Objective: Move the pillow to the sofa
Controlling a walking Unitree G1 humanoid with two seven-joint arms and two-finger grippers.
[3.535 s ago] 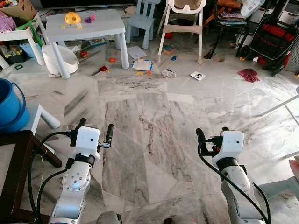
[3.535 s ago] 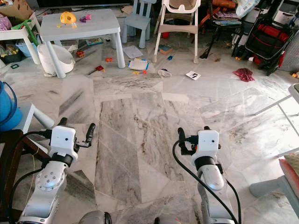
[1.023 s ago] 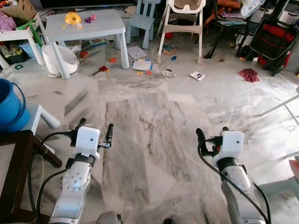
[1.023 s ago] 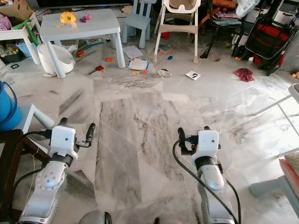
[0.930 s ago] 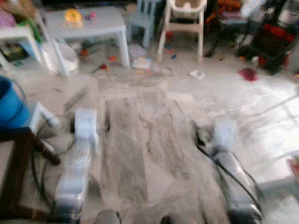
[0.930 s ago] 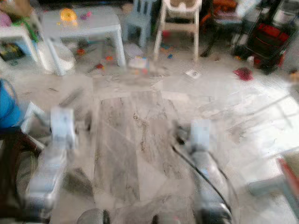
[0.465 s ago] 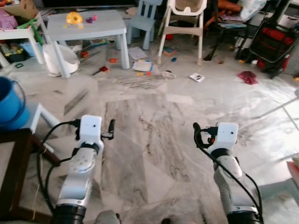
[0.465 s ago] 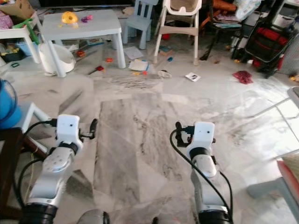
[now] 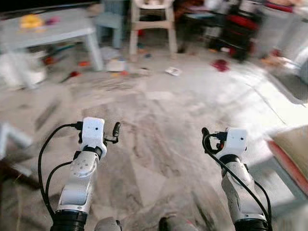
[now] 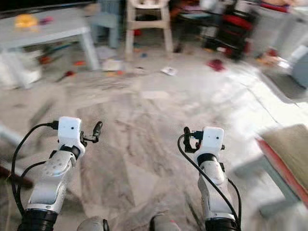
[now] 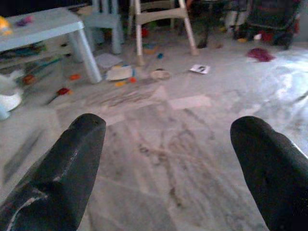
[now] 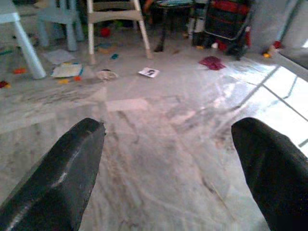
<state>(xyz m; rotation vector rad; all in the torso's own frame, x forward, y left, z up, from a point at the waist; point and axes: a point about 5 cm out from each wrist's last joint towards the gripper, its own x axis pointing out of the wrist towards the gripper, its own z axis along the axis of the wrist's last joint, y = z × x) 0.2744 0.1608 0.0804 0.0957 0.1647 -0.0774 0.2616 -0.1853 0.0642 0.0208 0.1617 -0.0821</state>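
A beige cushion-like thing with a red edge [image 9: 290, 153] sits at the far right, low down and blurred; it may be the pillow. I see no sofa that I can make out. Both arms are held out in front over the bare marble floor [image 9: 159, 110]. My left gripper [image 11: 168, 132] is open with nothing between its fingers. My right gripper [image 12: 168, 132] is open too and holds nothing. The cushion lies to the right of my right arm, apart from it.
At the back stand a light grey children's table [image 9: 48, 26], a small blue chair [image 9: 109, 20] and a white high chair [image 9: 151, 19]. Papers and small toys [image 9: 115, 65] litter the floor before them. A red cloth [image 9: 221, 64] lies near a dark stroller [image 9: 237, 25].
The whole picture has swung: the camera turned to the right. The blue bucket left the view, and the dark table nearly did; the beige cushion came further in. Both grippers stay open.
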